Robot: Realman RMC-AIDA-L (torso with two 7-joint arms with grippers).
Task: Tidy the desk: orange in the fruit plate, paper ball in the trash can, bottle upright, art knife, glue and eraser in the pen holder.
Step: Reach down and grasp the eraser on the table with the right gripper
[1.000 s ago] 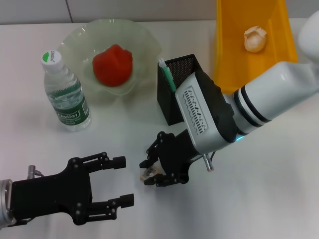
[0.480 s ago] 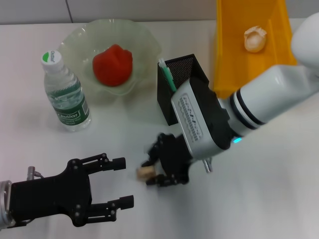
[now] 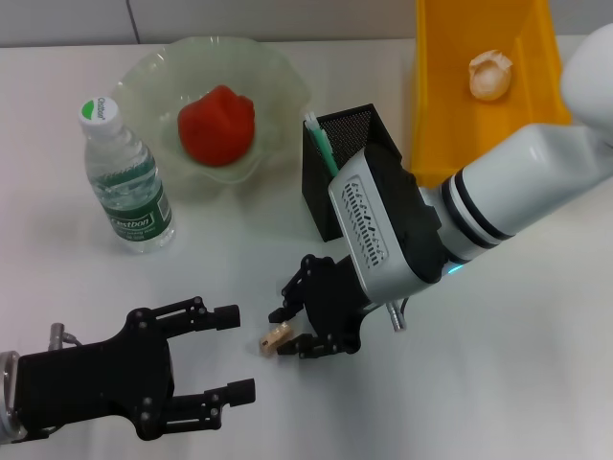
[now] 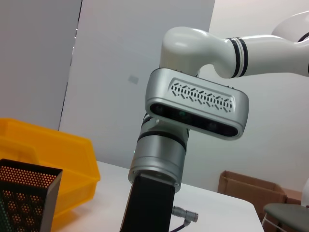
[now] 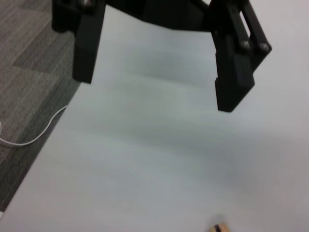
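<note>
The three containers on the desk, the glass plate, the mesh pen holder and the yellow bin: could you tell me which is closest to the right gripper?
The black mesh pen holder, just beyond the right gripper; the glass plate and yellow bin lie farther back.

The right arm [image 3: 517,196] reaches in from about three o'clock of the head view, its white forearm and grey wrist angled down toward seven o'clock. The right gripper [image 3: 305,321] sits near the centre, low over the surface, its black fingers [image 3: 292,285] spread apart with nothing clamped between them. The left gripper [image 3: 225,353] lies at about seven o'clock, pointing toward three o'clock, its two black fingers [image 3: 222,314] held wide and parallel, closing on nothing.
</note>
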